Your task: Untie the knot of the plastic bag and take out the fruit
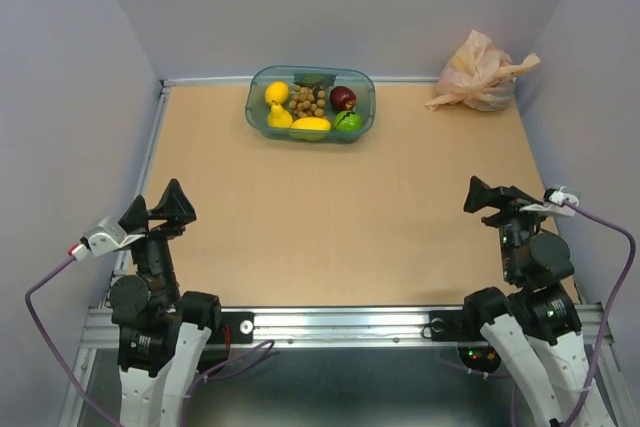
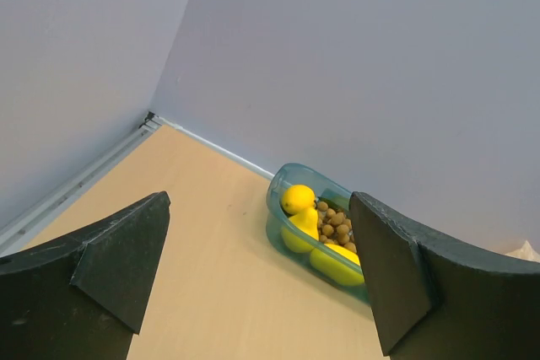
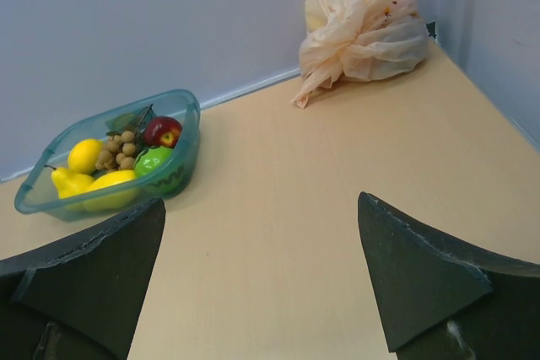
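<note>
The table (image 1: pixel 330 217) fills the middle of the top view, a bare tan board with pale walls standing against its left, far and right edges and a metal rail (image 1: pixel 340 325) along the bottom edge, where my two bases sit. All the board between my claws and the far edge lies open except for the tub and the bag. The plastic bag (image 1: pixel 478 72) sits in the upper right corner of that view, close to where the far and right walls meet, well apart from both my arms. It is a crumpled, bulging lump, and I cannot make out what fills it through the film. Its long axis runs on a slant, with one handle strip pointing to the upper right toward the side wall and a gathered tail trailing to the lower left onto the board. The teal tub (image 1: pixel 311 103) lies at upper centre against the far edge, its long side along that wall, well left of the bag. My left claw (image 2: pixel 257 217) hangs at lower left with its fingers spread wide on nothing. My right claw (image 3: pixel 261 208), at lower right, is just as wide apart and bare. The knot (image 3: pixel 371 18) shows in my right wrist view as a pinched twist low on the bag's left front.
</note>
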{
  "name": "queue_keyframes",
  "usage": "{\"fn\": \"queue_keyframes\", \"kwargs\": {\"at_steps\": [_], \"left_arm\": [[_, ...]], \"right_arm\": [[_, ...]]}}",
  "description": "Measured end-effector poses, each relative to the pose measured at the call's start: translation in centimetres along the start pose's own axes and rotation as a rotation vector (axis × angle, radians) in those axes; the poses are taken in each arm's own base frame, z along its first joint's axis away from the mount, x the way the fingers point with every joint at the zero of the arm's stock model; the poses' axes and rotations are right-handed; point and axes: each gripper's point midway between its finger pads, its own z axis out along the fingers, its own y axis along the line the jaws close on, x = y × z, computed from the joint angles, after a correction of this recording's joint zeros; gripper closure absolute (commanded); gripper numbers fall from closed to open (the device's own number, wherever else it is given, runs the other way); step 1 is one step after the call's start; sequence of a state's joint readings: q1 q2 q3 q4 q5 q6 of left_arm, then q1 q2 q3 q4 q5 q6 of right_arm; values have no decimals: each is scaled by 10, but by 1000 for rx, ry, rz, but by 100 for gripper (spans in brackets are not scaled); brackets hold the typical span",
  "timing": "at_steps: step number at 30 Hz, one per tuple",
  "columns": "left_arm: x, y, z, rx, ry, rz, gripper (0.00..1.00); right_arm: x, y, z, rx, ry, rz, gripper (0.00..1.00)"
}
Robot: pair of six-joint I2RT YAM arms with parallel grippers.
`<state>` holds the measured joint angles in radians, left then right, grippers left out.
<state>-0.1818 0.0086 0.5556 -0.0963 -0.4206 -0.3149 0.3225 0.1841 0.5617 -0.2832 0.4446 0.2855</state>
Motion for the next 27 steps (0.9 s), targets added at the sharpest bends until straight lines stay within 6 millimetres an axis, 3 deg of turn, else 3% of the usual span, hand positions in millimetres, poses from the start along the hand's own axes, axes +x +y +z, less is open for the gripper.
{"fn": "queue_keyframes", "kwargs": {"at_steps": [8,15,21,27], "left_arm": [[0,1,0,-5,-2,1,1],[-1,1,0,-6,-3,3,1],[1,-1,0,6,5,-2,1],[6,-6,-2,33,29,-14,1]], "right_arm": [[-2,1,-1,-10,-6,10,0],[12,24,17,-64,113,-31,0],[18,52,60,-47,244,-21,0],[48,70,138,83,360,-31,0]]}}
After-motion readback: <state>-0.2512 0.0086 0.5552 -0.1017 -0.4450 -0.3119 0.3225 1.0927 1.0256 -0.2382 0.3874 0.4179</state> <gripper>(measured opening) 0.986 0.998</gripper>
